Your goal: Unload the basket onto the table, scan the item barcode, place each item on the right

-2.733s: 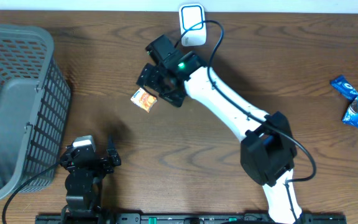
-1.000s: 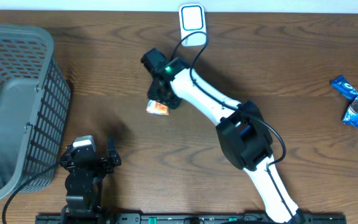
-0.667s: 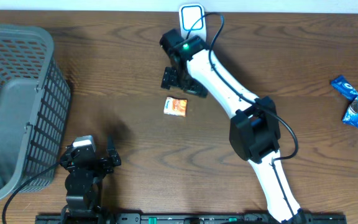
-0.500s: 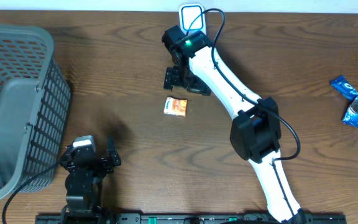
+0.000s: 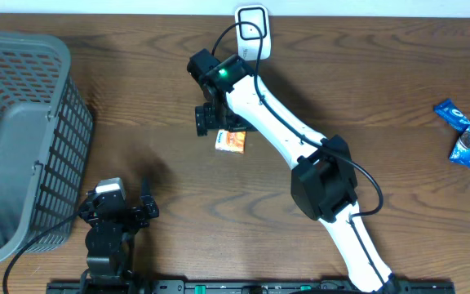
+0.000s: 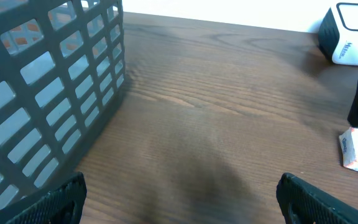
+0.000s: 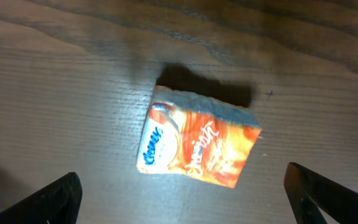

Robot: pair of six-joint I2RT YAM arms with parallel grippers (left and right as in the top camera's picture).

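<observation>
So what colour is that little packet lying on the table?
The little packet is mostly orange, with a white end carrying blue lettering. The right wrist view shows it best.

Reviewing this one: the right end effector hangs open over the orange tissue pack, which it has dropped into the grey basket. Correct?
Not quite. The right end effector is open above the tissue pack, but the pack lies on the table, not in the basket; the overhead view shows it.

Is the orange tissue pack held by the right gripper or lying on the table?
Lying flat on the table: the tissue pack sits free between the open right gripper fingers.
</observation>
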